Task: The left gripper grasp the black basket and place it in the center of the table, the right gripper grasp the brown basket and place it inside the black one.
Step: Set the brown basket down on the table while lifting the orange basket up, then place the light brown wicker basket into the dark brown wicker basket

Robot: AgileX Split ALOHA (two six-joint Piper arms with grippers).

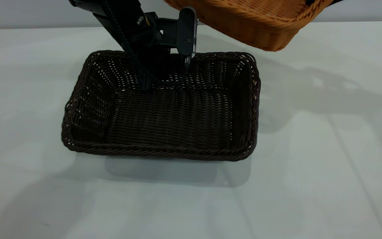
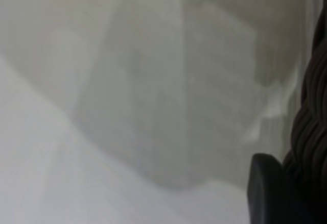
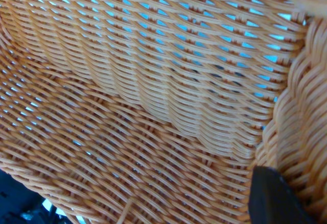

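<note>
black basket [image 1: 164,109]: sits flat on the pale surface [image 1: 310,186], about the middle of it, open side up, nothing lying in it
left claw [image 1: 164,71]: reaches down at the far wall of the black basket; its bracket hangs just above the far rim; the left wrist view shows one dark finger [image 2: 265,191] right beside the dark braided rim [image 2: 311,132], pinching it as far as can be seen
brown basket [image 1: 254,20]: lifted clear of the surface, tilted, up beyond the far right corner of the black basket, apart from it
right claw [image 3: 278,198]: only one dark fingertip shows in the right wrist view, lying against the braided rim of the brown basket [image 3: 153,96]; how its fingers stand I cannot tell
shadow: the lifted basket's shadow falls on the surface to the right of the black basket
</note>
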